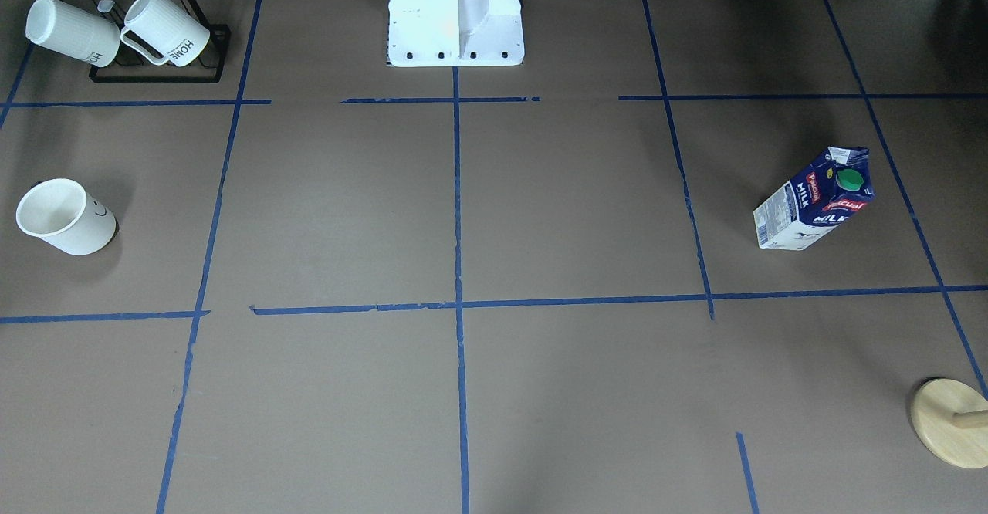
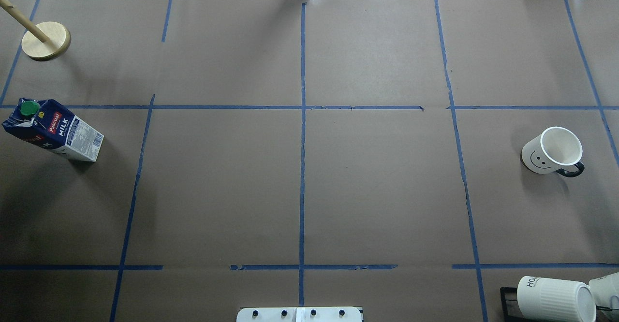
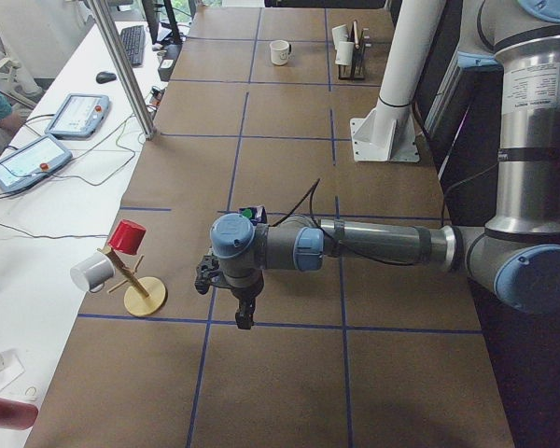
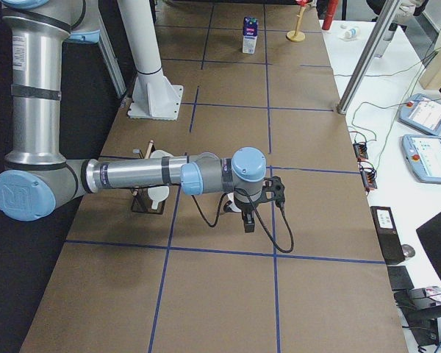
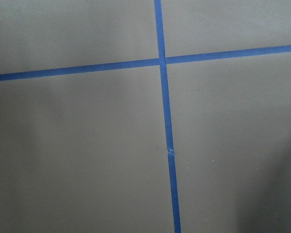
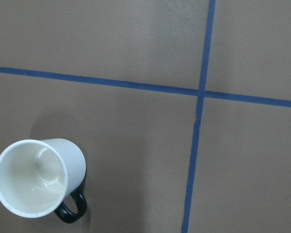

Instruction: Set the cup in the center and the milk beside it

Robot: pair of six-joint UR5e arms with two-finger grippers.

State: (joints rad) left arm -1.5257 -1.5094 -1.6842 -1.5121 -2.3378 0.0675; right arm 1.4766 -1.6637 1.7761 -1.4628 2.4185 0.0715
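Observation:
The white smiley cup (image 1: 65, 217) stands upright at the table's end on my right side; it also shows in the overhead view (image 2: 551, 150) and at the lower left of the right wrist view (image 6: 39, 177). The navy and white milk carton (image 1: 814, 199) stands upright at the opposite end (image 2: 53, 129). The center tape crossing (image 2: 302, 107) is bare. My left gripper (image 3: 238, 299) hangs above the table near the milk. My right gripper (image 4: 248, 217) hangs near the cup's end. Both show only in the side views, so I cannot tell whether they are open or shut.
A black rack with ribbed HOME mugs (image 1: 154, 32) stands near my right side (image 2: 553, 298). A wooden mug tree (image 2: 46, 40) stands beyond the milk, holding a red cup (image 3: 127, 236) and a white cup. The white robot base (image 1: 455, 16) is at the table's edge.

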